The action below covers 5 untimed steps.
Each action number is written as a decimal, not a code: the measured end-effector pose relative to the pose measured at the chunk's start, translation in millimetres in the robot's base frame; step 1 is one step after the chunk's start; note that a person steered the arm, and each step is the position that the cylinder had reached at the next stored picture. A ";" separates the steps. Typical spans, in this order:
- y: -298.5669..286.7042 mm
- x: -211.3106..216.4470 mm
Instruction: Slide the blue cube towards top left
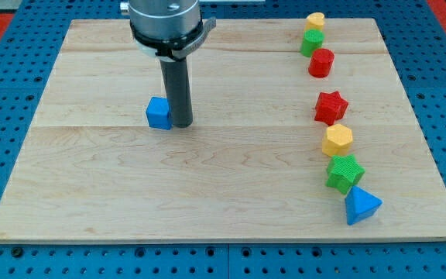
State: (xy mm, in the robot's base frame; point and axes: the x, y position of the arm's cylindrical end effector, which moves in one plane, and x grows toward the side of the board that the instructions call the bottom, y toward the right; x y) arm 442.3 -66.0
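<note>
- Right beside the blue cube [159, 113] sits my tip [181, 124], planted on the wooden board [207, 194] and pressed up against the cube's right-hand side as far as I can see, with no gap showing between them.
- No jaws on this thing, just a plain dark rod, so it's holding nothing; it only leans on the cube from the view's right.
- Above the rod is the grey round mount [166, 23], poking in from the view's top edge.
- That blue cube is left of centre on the board, roughly halfway up, well apart from every other block.
- Everything else is lined up in a loose column down the view's right side.
- At the top of that column a yellow block [315, 21] sits touching a green block [312, 42] just below it; shapes are too small to call.
- Next down is a red cylinder [321, 62], right by the green one.
- Further down comes a red star [331, 107], then a yellow hexagon-ish block [337, 140] close under it.
- Below that a green block [344, 173] with ridged sides, and a blue triangle-shaped block [360, 206] touching its lower right, near the board's bottom edge.
- Around the board is a blue pegboard table [207, 263] full of holes.
</note>
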 end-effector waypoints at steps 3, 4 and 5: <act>-66.3 -28.3; -89.4 -19.0; -110.1 -29.8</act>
State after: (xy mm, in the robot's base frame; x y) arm 412.5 -176.1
